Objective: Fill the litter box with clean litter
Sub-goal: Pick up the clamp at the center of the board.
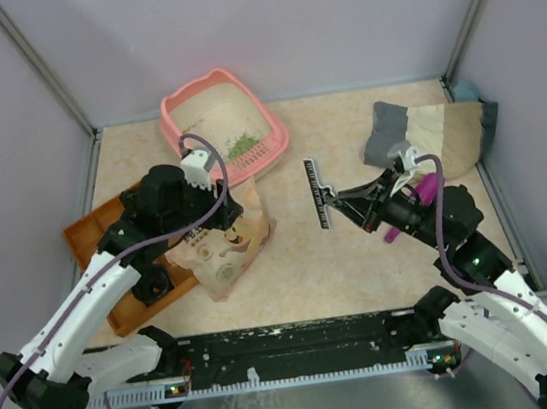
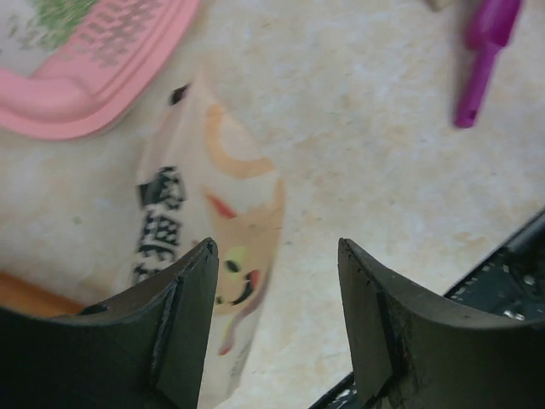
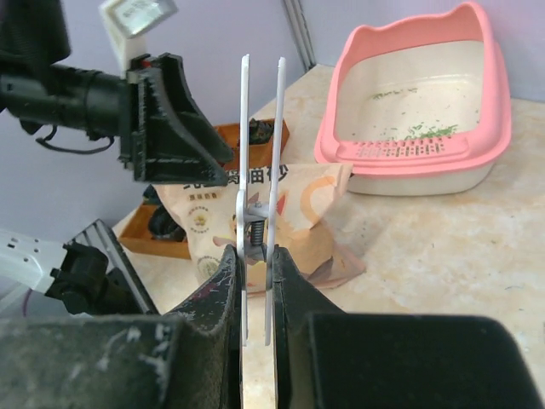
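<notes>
Litter box (image 3: 409,152): pink, cat-ear rim, slotted front ledge, at the table's far side, left of centre. Thin scatter of green litter (image 1: 243,146) inside by the ledge, beige floor mostly showing. Left gripper (image 2: 277,315) jaws spread above the bag (image 1: 227,249), near the box. Right gripper (image 3: 255,260) pinches a white clip (image 3: 245,128).

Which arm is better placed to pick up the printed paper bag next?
Left, probably: the left gripper hangs open just above the bag, while the right gripper is shut on a white clip.
</notes>
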You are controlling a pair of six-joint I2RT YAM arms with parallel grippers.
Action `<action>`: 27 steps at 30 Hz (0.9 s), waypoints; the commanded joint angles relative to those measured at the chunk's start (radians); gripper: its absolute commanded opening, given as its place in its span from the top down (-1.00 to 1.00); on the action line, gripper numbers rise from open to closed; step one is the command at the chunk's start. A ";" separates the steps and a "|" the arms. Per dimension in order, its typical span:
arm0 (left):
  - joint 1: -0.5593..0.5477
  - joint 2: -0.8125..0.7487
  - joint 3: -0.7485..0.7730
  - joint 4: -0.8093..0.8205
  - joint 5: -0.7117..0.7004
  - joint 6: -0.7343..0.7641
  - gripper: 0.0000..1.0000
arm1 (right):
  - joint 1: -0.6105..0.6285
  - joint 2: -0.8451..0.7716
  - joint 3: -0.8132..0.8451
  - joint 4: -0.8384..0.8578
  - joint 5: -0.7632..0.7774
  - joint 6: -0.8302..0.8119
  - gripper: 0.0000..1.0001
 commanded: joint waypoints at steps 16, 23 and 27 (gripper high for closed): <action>0.311 0.083 -0.042 -0.147 0.167 0.124 -0.11 | 0.012 0.009 0.073 -0.058 -0.028 -0.127 1.00; 0.313 0.092 -0.056 -0.153 0.292 0.168 0.20 | 0.012 0.005 0.084 -0.149 0.023 -0.175 1.00; 0.311 0.070 -0.055 -0.126 0.367 0.219 0.77 | 0.012 -0.014 0.091 -0.162 0.031 -0.206 1.00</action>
